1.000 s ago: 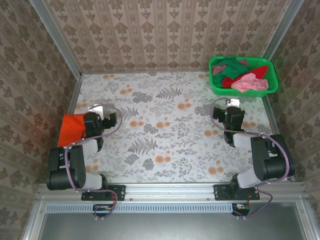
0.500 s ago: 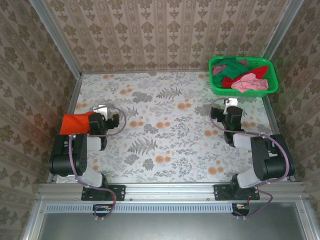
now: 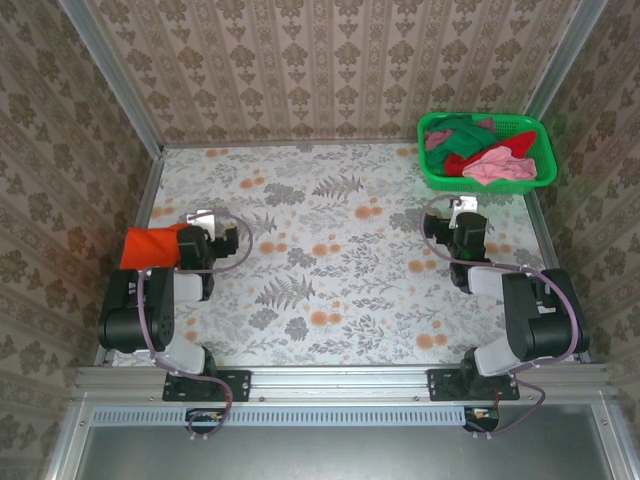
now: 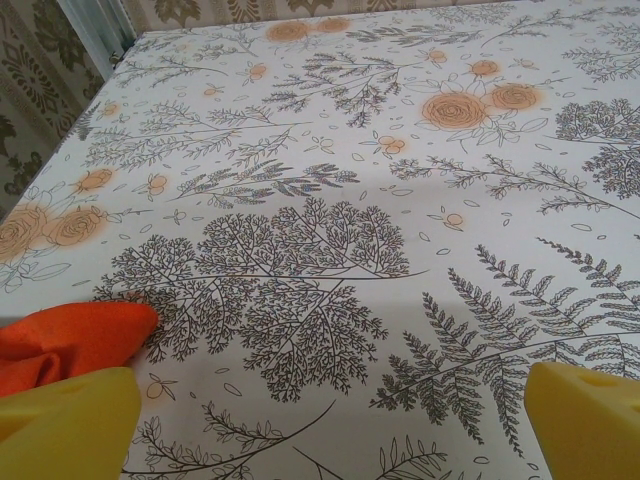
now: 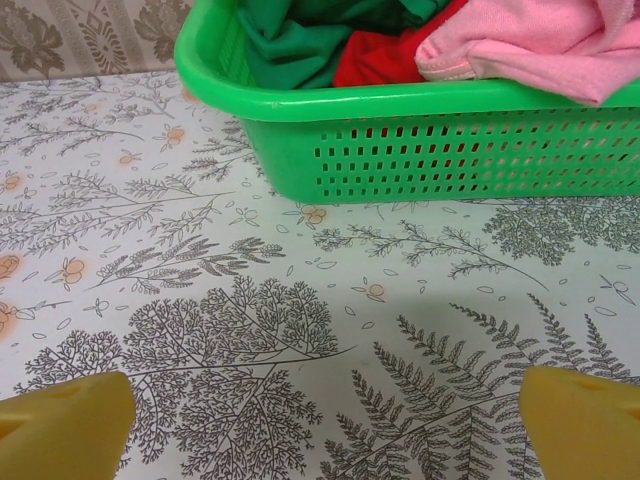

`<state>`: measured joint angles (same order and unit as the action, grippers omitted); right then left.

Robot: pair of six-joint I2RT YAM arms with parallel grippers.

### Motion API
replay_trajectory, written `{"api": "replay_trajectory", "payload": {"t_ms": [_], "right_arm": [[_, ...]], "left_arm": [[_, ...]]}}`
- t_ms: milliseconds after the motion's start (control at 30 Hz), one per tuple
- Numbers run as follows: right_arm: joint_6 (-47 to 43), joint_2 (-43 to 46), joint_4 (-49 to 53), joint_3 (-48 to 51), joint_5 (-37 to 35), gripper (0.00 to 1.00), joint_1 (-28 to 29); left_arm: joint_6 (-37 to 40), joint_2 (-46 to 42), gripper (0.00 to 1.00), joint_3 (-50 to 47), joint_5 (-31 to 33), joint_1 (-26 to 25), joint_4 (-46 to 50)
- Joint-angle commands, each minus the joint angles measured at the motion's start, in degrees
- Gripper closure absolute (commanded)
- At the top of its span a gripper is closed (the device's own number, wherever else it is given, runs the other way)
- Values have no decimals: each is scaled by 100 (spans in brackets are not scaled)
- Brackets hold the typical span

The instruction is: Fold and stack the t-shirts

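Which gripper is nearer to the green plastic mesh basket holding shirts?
Right. The right gripper sits open just in front of the green plastic mesh basket. The left gripper is at the opposite side, beside the orange t-shirt.

mid table (image 3: pixel 340 290) lies open; basket (image 3: pixel 470 182) blocks far-right corner.

Two black robot arms sit folded low, elbows drawn back over their bases. The left gripper (image 3: pixel 205 220) points away from its base, its two yellow fingers (image 4: pixel 62 425) spread wide apart with the wrist directly behind them. The right gripper (image 3: pixel 464 207) points the same way, its yellow fingers (image 5: pixel 66 425) spread equally wide, forearm bent back behind them.
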<state>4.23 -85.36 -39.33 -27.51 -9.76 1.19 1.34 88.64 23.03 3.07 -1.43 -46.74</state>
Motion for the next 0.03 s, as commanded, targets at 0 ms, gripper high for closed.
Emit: {"api": "replay_trajectory", "payload": {"t_ms": [0], "right_arm": [[-42,-3,-289,147,190,0,-31]], "left_arm": [[103,-82,0,26,1,20,-142]]}}
